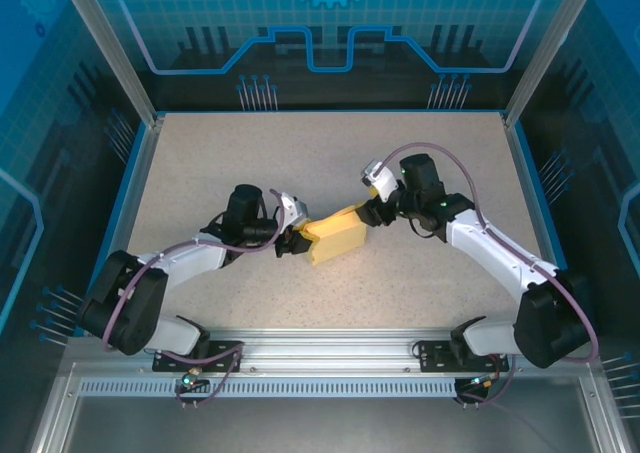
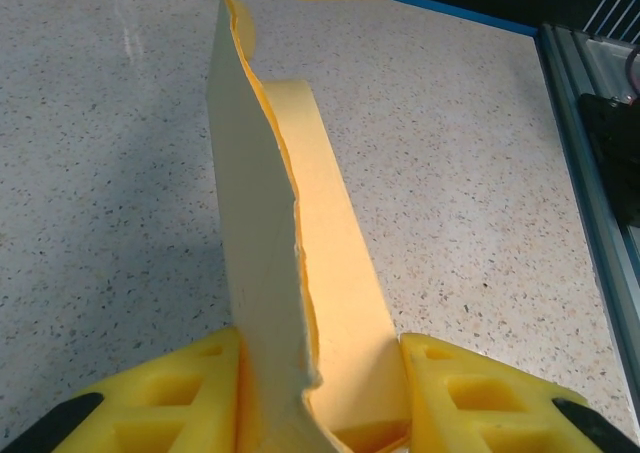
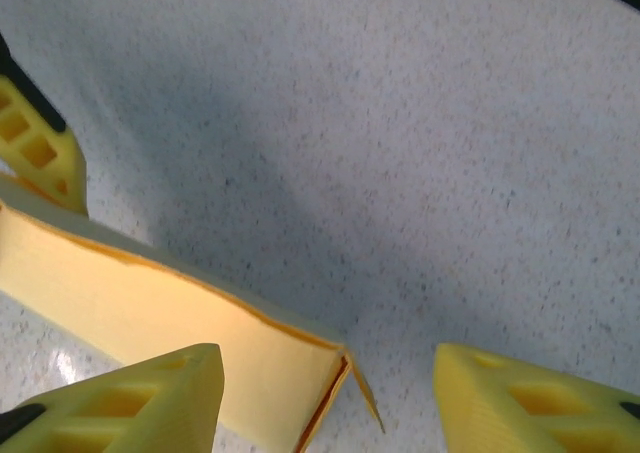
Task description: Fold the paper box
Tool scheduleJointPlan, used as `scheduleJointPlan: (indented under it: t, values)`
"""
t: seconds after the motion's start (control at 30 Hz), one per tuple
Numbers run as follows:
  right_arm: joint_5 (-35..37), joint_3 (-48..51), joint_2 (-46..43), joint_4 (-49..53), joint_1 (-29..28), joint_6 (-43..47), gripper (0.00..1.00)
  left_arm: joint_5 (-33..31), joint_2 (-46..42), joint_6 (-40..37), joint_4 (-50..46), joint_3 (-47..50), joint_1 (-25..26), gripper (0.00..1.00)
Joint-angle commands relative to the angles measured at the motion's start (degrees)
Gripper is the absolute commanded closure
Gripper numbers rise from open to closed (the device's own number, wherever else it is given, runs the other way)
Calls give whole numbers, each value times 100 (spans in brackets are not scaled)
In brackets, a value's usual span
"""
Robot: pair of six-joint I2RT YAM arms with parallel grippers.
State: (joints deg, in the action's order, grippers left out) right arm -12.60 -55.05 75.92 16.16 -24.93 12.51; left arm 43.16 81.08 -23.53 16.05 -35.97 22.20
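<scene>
A speckled beige tabletop [image 1: 320, 163] sits inside blue walls [image 1: 330, 23] printed with grid and circuit patterns. A slotted metal rail [image 1: 330, 385] runs along the near edge.

No readable txt, labels or nos anywhere

My left fingers [image 2: 170, 403] and right fingers [image 3: 130, 398] are bright yellow with black further back. The paper box [image 1: 338, 238] is a paler yellow, creamy outside and a warmer orange-yellow within. The table [image 1: 300, 153] is pale beige with fine dark speckles and a blue edging, my arms [image 1: 188, 260] are white and black, and the back wall [image 1: 200, 23] is blue with a pale grid.
</scene>
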Motion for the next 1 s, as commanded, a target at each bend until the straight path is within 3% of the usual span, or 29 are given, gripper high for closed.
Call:
scheduleJointPlan:
  t: [0.0,0.5,0.8,0.97]
  values:
    - [270,-59,-277,581,-74,274,42,371,111,-495,-380,-373,-57,65]
    - [-129,-297,142,948,498,849,45,169,314,-1370,-1829,-1055,-51,61]
    - [-410,-317,559,851,409,964,54,33,288,-1394,-1900,-1057,-45,61]
    - [-436,-337,623,891,397,946,65,-20,311,-1356,-1904,-1082,-40,61]
